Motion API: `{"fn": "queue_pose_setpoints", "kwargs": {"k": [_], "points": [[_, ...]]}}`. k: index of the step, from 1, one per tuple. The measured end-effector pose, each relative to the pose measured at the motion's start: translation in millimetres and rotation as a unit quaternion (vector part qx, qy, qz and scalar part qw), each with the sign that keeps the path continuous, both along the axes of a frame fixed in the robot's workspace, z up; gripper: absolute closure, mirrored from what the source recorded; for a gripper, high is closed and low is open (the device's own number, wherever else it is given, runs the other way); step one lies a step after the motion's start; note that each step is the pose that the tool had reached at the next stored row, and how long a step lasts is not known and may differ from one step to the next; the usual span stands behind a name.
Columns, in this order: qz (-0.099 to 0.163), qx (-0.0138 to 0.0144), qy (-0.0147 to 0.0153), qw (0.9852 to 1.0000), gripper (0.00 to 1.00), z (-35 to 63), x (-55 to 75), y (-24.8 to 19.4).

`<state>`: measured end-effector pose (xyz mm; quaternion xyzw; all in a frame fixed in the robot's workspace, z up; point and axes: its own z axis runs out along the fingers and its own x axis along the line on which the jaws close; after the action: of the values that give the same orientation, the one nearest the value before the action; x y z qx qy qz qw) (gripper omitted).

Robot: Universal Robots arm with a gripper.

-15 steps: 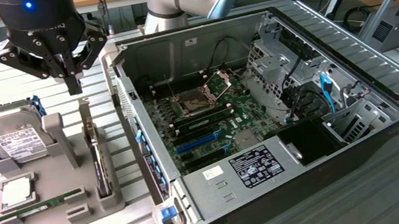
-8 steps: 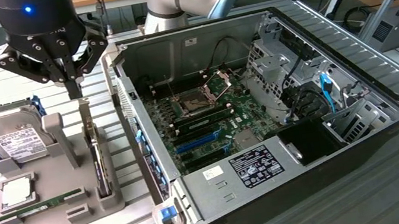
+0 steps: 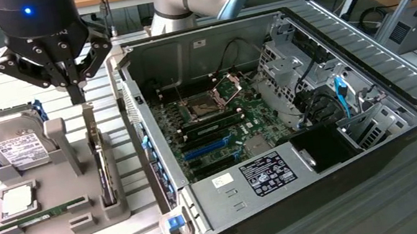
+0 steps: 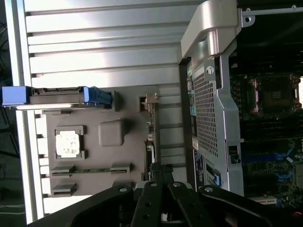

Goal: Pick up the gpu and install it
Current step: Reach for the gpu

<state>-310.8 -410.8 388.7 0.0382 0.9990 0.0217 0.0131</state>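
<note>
The gpu (image 3: pixel 100 165) stands on its long edge in a slot of the grey holder (image 3: pixel 51 179), a thin dark card with a silver bracket at its far end. In the wrist view the gpu (image 4: pixel 150 127) is a narrow strip running toward my fingertips. My gripper (image 3: pixel 77 94) hangs above the card's far end, in line with it and apart from it, fingers pressed together with nothing between them. The wrist view has the gripper (image 4: pixel 161 169) shut, just over the card's end.
On the holder (image 4: pixel 128 109) also lie a blue-framed hard drive (image 3: pixel 16 144), a square processor (image 3: pixel 19 200) and a green memory stick (image 3: pixel 40 216). The open computer case (image 3: pixel 275 112) lies on the exterior view's right, motherboard with blue slots (image 3: pixel 205 149) exposed. Its metal side wall (image 4: pixel 213 94) borders the holder.
</note>
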Motion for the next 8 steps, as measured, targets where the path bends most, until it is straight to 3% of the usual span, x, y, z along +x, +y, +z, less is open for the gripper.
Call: {"fn": "queue_pose_setpoints", "kwargs": {"k": [8], "points": [[0.000,0.0000,0.0000,1.0000,0.89,0.0,-1.9,-0.1]]}}
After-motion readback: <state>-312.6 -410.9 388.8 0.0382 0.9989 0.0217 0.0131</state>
